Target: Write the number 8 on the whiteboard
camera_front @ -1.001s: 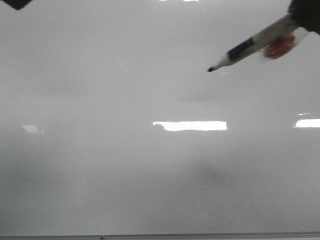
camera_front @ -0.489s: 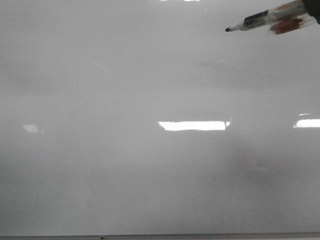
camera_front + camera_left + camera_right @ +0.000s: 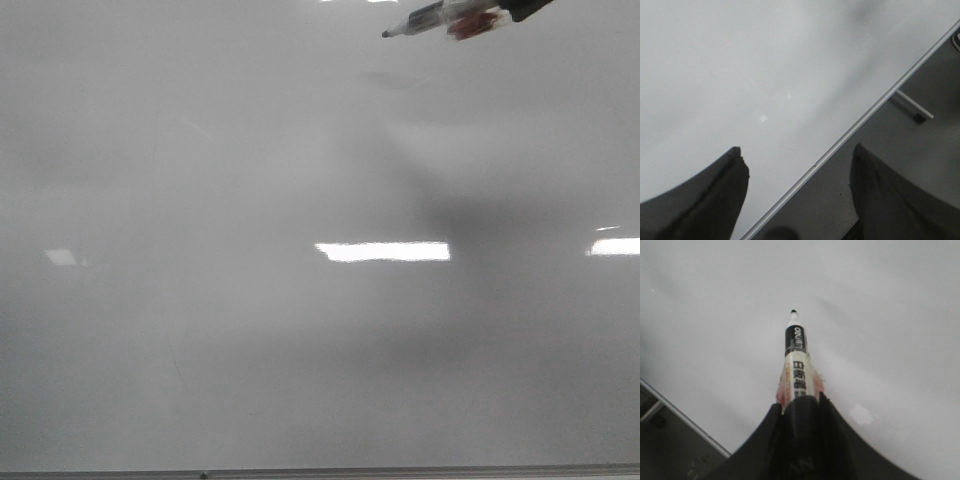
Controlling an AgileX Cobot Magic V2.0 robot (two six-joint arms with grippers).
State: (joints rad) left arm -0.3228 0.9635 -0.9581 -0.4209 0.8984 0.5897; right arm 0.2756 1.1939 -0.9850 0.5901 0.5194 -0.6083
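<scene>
The glossy grey-white whiteboard point(image 3: 250, 350) fills the front view; no number 8 shows on it. My right gripper point(image 3: 799, 402) is shut on a white marker point(image 3: 797, 365) with a black tip. In the front view the marker point(image 3: 440, 18) hangs at the top edge, just right of centre, tip pointing left, above the board. A dark shadow lies on the board below it. My left gripper point(image 3: 795, 152) is open and empty over the board's metal frame strip point(image 3: 860, 125). It is out of the front view.
Bright rectangular light reflections point(image 3: 383, 251) lie across the board's middle. The near frame strip point(image 3: 320, 472) runs along the bottom edge. Beyond the board's edge in the left wrist view is dark floor point(image 3: 920, 150) with a metal bar point(image 3: 910, 106).
The right gripper has moved the marker farther away and to the left, over the board, until it is at the top edge of the front view. Its shadow has grown larger.
</scene>
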